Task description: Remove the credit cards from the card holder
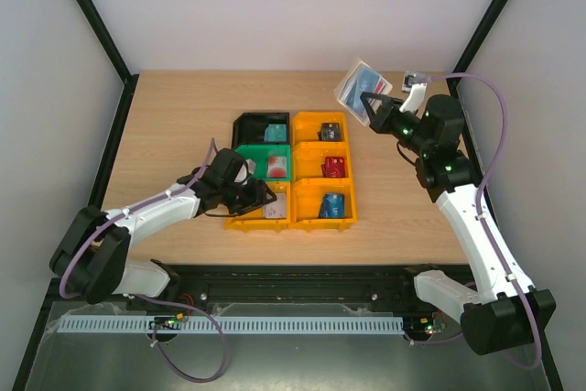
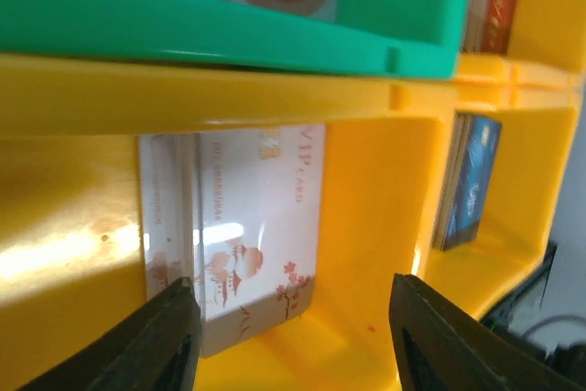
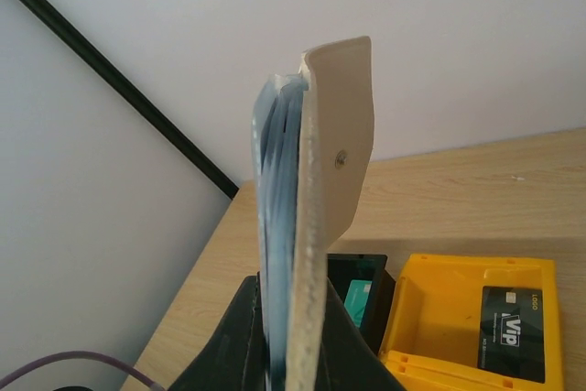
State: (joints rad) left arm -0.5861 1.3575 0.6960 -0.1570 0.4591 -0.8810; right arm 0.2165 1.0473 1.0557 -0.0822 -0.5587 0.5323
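My right gripper [image 1: 377,109] is raised over the table's far right and shut on the card holder [image 1: 362,84], a pale sleeve with a tan flap. In the right wrist view the card holder [image 3: 320,190] stands edge-on between the fingers, with blue card edges [image 3: 275,199] showing inside it. My left gripper [image 1: 263,199] is open in the near-left orange bin [image 1: 240,220]. A white-pink card [image 2: 252,226] leans on edge against that bin's wall, just beyond the left fingertip [image 2: 174,336] and free of both fingers.
Six small bins sit grouped mid-table. The black bin [image 1: 247,123] holds a teal card [image 1: 274,133], and the green bin [image 1: 249,160] a red-and-white card [image 1: 277,166]. The right orange bins hold a black card [image 1: 328,130], a red card [image 1: 335,167] and a blue card [image 1: 333,206].
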